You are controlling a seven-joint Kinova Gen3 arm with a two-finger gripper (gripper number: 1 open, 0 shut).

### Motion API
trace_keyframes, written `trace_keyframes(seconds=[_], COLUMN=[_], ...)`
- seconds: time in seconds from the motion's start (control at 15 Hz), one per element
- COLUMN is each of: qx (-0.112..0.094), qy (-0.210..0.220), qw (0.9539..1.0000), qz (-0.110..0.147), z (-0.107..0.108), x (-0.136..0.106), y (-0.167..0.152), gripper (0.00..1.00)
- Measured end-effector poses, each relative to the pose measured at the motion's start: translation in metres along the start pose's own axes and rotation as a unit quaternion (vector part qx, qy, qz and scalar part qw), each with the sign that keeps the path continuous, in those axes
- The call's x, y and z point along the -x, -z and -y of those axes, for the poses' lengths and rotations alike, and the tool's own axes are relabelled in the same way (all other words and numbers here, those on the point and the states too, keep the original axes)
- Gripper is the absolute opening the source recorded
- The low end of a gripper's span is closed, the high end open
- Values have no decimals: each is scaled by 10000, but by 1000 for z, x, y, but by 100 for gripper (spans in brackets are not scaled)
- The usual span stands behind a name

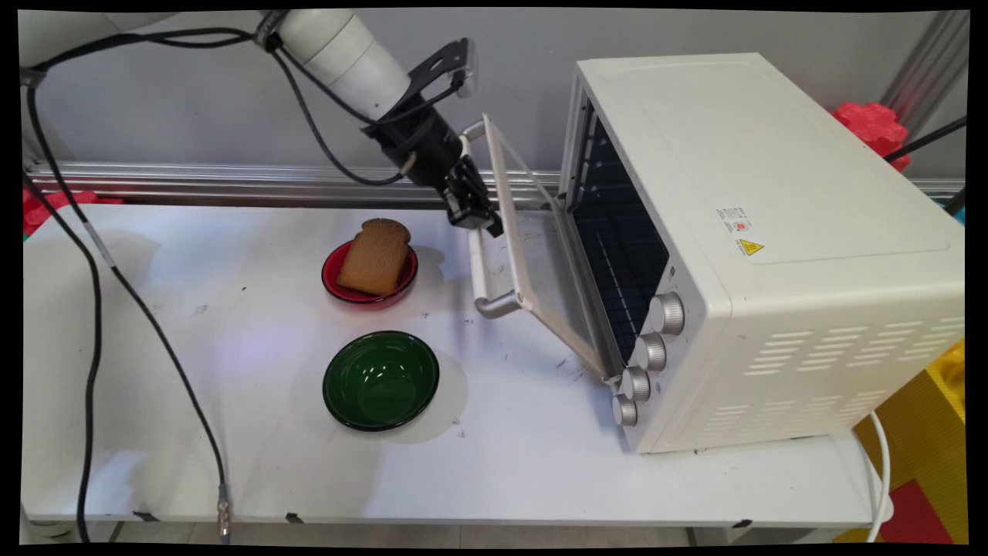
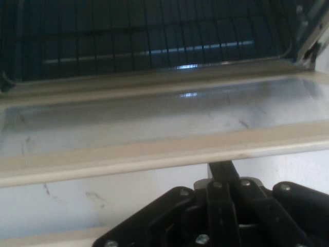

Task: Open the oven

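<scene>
A white toaster oven [image 1: 772, 193] stands at the right with its glass door [image 1: 540, 262] partly lowered and tilted out toward the left. My gripper [image 1: 482, 218] sits at the door's top edge, by the cream handle bar [image 1: 480, 270]. In the hand view the black linkage is drawn together, and the gripper [image 2: 222, 167] pokes up into the gap between handle and door frame [image 2: 154, 154], with nothing held between the fingers. Beyond the glass lies the dark oven rack [image 2: 154, 36].
A slice of brown bread [image 1: 374, 255] leans in a red bowl [image 1: 340, 289] left of the door. An empty green bowl [image 1: 380, 380] sits nearer the front. Black cables [image 1: 93, 324] hang across the table's left side. Four knobs [image 1: 648, 351] line the oven's front.
</scene>
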Motion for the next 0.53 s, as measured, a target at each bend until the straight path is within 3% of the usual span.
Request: trace_keyframes(seconds=[0.53], qx=[-55], qy=[82], qw=[10000], qz=[16], z=[-1], x=[36], y=[-8], gripper=[0])
